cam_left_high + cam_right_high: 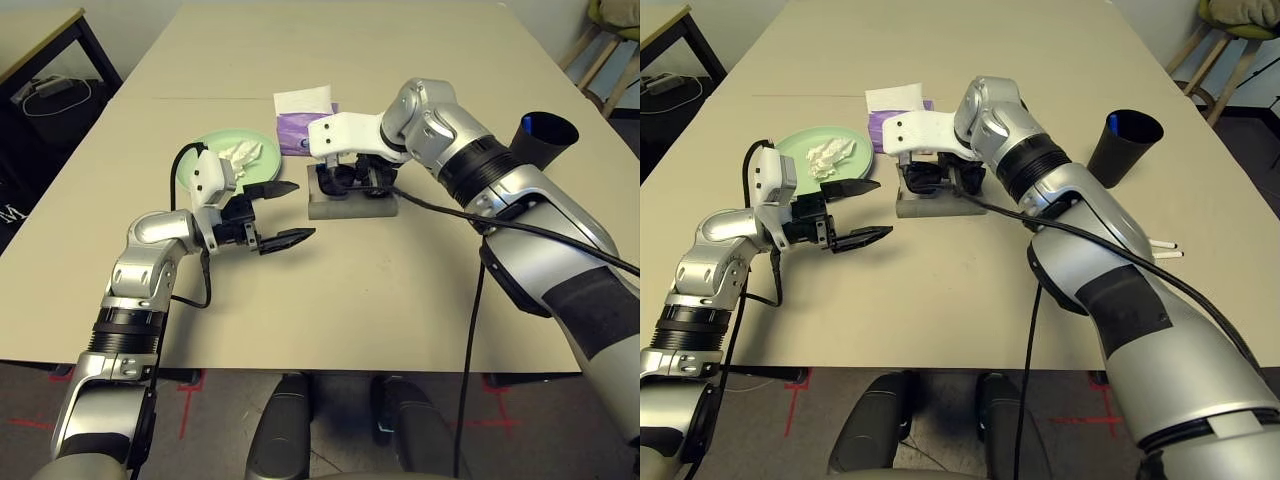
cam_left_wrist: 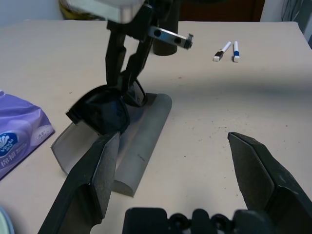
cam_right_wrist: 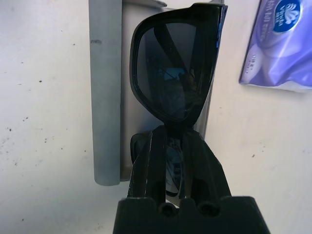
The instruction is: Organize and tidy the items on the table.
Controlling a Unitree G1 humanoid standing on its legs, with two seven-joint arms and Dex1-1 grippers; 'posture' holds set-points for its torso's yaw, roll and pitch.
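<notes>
My right gripper (image 3: 173, 146) is shut on the black sunglasses (image 3: 175, 73), holding them just over the open grey glasses case (image 1: 350, 207). Whether they touch the case I cannot tell. To the left of the case, low over the table (image 1: 380, 290), my left gripper (image 1: 303, 210) is open and holds nothing. Behind it, a crumpled white tissue (image 1: 240, 152) lies on the light green plate (image 1: 215, 143). The purple tissue box (image 1: 300, 128) stands just behind the case. A black cup (image 1: 545, 140) stands at the far right, and a blue-capped pen (image 2: 235, 50) lies near it.
A second white pen (image 2: 222, 50) lies beside the blue-capped one. A black-legged side table (image 1: 40, 40) stands off the far left corner, and a wooden stool (image 1: 600, 50) off the far right. My right arm's black cable (image 1: 470, 300) hangs over the table's front edge.
</notes>
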